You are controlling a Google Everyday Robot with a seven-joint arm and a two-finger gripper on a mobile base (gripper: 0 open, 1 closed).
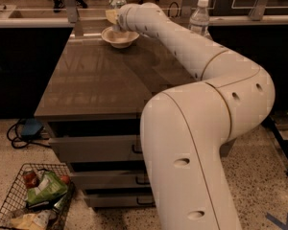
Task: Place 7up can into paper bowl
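The 7up can (116, 2) is near the top of my frame, left of centre, lifted off the worktop (96, 80) and hanging just over the far rim of the paper bowl (120, 38). The gripper (113, 14) is right beneath it with its fingers clenched on the can's lower part, though the wrist hides most of them from me. The bowl rests near the worktop's far edge, a clear bottle (200, 16) stands well to its right, and a wire basket (29, 200) of packets sits on the floor at lower left.
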